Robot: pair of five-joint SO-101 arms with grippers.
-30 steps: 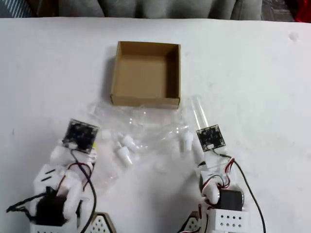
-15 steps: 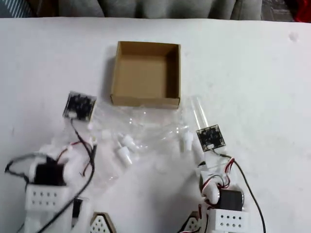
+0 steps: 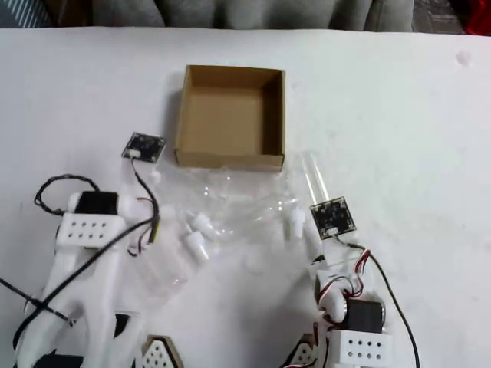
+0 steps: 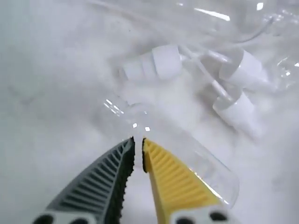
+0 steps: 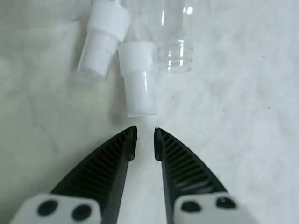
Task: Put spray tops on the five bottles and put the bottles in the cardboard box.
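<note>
The open cardboard box [image 3: 230,115] stands at the middle back of the table with nothing inside. Clear bottles lie in front of it, one [image 3: 314,172] by its near right corner and one [image 3: 165,268] farther forward. White spray tops [image 3: 198,234] lie loose between the arms. My left gripper [image 4: 138,141], one finger grey and one yellow, is shut with its tips just over a lying clear bottle [image 4: 187,154]; spray tops [image 4: 154,65] lie beyond. My right gripper [image 5: 145,133] is slightly open and holds nothing, just short of a spray top [image 5: 138,81] and a bottle neck [image 5: 175,56].
The white table [image 3: 399,100] has free room to the right and left of the box. More clear bottles lie close together. Both arm bases [image 3: 353,345] stand at the near edge. A cable [image 3: 54,188] loops off the left arm.
The left arm has stretched forward from the near edge toward the box's near left corner, over the bottles. The right arm and the objects have not moved.
</note>
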